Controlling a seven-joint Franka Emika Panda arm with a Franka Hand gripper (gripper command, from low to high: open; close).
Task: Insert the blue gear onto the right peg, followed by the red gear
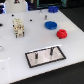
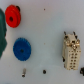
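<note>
The blue gear [image 1: 50, 25] lies flat on the white table, toward the exterior view's right. The smaller red gear [image 1: 61, 34] lies just beside it, nearer the camera. The grey, black-edged plate [image 1: 33, 59] sits in front with two dark pins. The right peg [image 1: 51, 50] is bare, and so is its twin [image 1: 38, 56]. The wrist view looks down from high up on the blue gear [image 2: 22, 48] and the red gear [image 2: 12, 15]. No fingers show there. A pale shape at the exterior view's top edge may be the gripper [image 1: 19, 2]; its jaws are not discernible.
A beige block-shaped connector [image 1: 19, 27] stands at the exterior view's left and shows in the wrist view [image 2: 71, 50]. Small dark bits [image 2: 24, 72] lie on the table. A dark blue object [image 1: 52, 8] sits at the back. A green shape [image 2: 2, 30] is at the wrist view's edge.
</note>
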